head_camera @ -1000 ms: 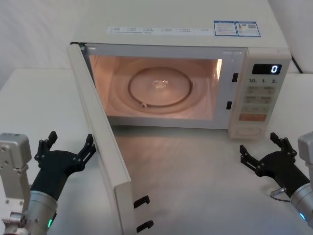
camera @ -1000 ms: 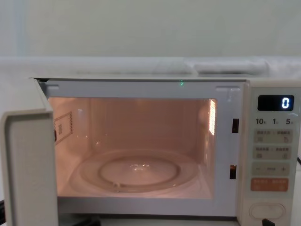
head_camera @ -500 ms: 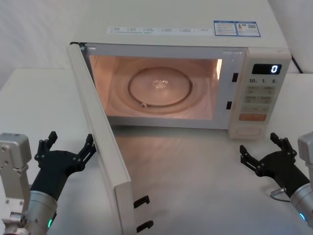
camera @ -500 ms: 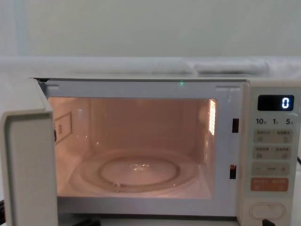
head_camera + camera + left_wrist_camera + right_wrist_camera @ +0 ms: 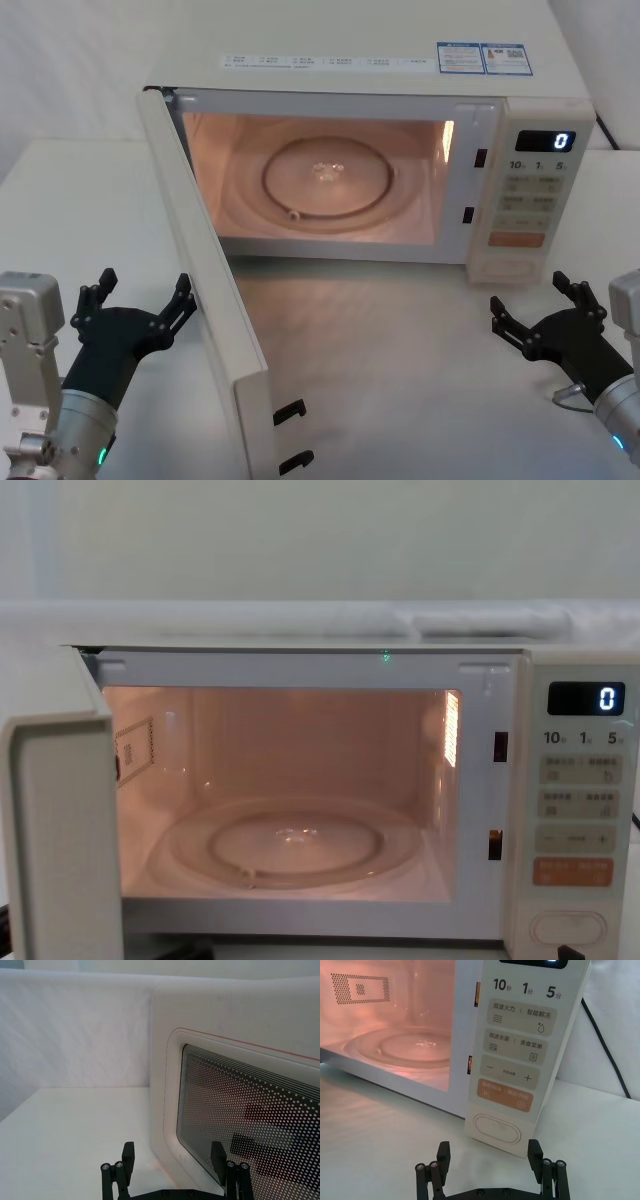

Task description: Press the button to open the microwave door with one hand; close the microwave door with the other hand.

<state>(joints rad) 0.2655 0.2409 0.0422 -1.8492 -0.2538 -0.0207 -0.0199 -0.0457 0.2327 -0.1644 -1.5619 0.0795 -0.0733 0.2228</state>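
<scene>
Cream door: the microwave door is swung wide open toward the robot's left, and its hinge is at the oven's left corner. The head view shows its inner side and thin edge, with two dark latch hooks near its free end.
Door window: in the left wrist view the microwave door shows its outer face, a dark dotted glass window with a thin pink line around it.
Inside: the oven is lit with a warm pink glow, and a round glass plate lies flat on the floor of it. The chest view shows the same plate.
Button: the button is a wide cream oval at the bottom of the keypad panel, under the orange key. Nothing is touching it.
Display: the small screen shows a 0.
Left gripper: the left gripper is low over the table, on the outer side of the open door. Its fingers are spread apart and hold nothing. One fingertip is just beside the door; I cannot tell if it touches.
Right gripper: the right gripper is low over the table in front of the keypad panel, near the button but apart from it. Its fingers are spread wide and hold nothing.
</scene>
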